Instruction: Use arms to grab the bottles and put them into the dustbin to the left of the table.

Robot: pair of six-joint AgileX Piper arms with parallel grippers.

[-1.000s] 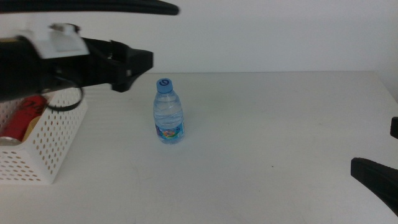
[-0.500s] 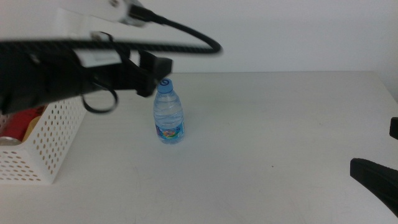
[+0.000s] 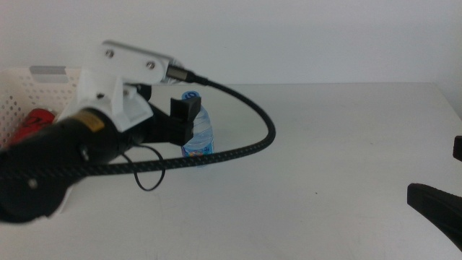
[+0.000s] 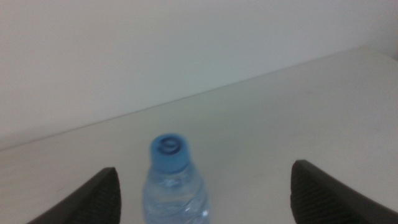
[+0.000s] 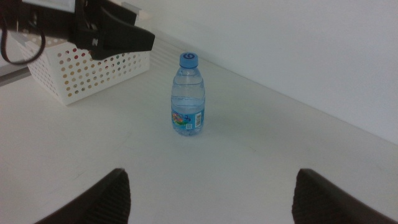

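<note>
Left black gripper [image 4: 202, 190] is hovering with jaws spread wide, the short clear blue-capped water bottle [image 4: 173, 180] standing upright between and just ahead of them on the white table [image 3: 325, 137]. Right gripper [image 5: 211, 193] is waiting wide open, well apart. White perforated plastic dustbin [image 5: 99, 68] is sitting behind the left gripper.

Left gripper [image 3: 189, 123] now nearing water bottle [image 3: 198, 137]

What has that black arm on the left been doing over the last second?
The left arm swung away from above the dustbin and lowered its hand toward the water bottle, fingers spread short of the cap, nothing gripped yet. The bottle stayed upright in place, the red can stayed in the dustbin, and the right hand kept waiting, open, at the table's right.
</note>
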